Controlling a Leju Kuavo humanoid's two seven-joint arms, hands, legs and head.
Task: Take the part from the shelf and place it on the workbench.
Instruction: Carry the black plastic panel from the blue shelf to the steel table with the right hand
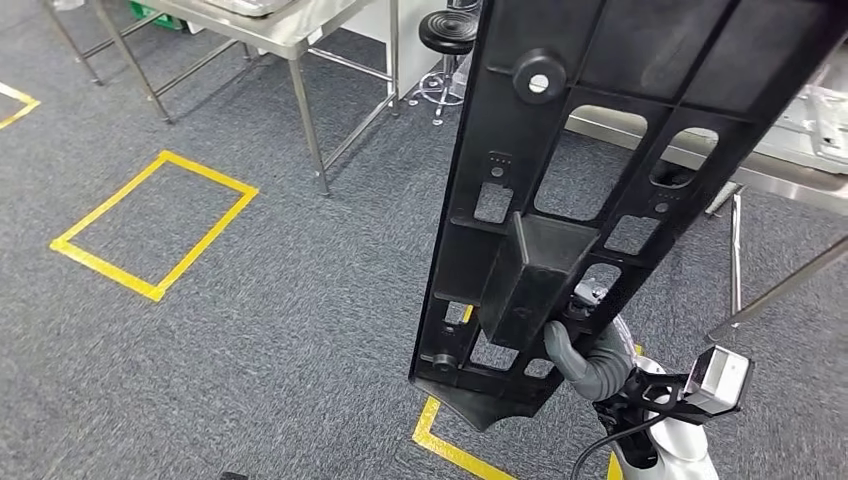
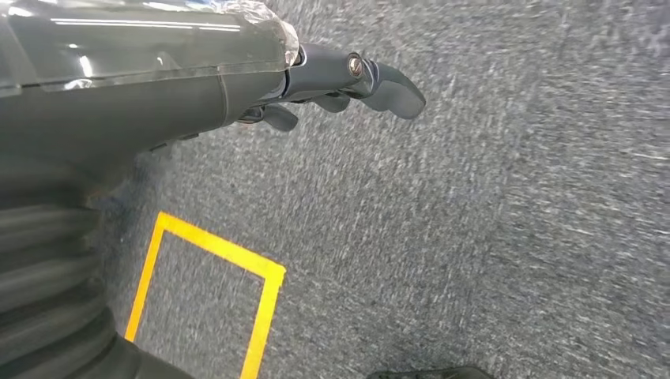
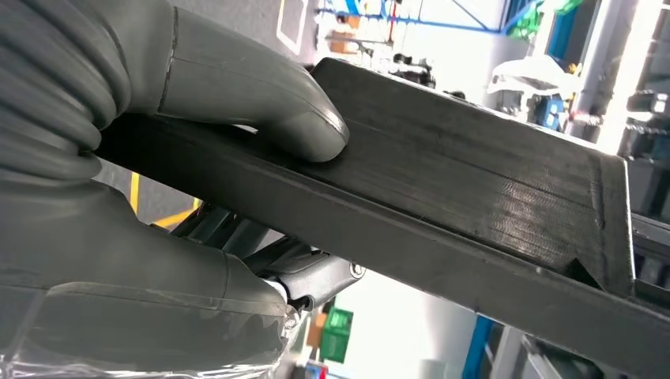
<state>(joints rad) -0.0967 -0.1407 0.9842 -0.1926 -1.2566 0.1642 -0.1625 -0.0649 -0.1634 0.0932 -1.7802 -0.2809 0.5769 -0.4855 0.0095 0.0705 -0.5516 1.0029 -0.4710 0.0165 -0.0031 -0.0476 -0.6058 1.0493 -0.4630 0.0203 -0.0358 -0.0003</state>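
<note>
Here, right robot hand (image 1: 585, 358) grips part (image 1: 560, 180) near its lower end.

Even light; wrist views blurred

Readable text: none on any surface.
Part (image 1: 600, 150): black, bare of lettering or labels.
Floor markings (image 1: 155, 222): plain yellow tape outlines on the grey carpet, left and near, carrying no characters.
Far background in the right wrist view: too blurred to read.
</note>
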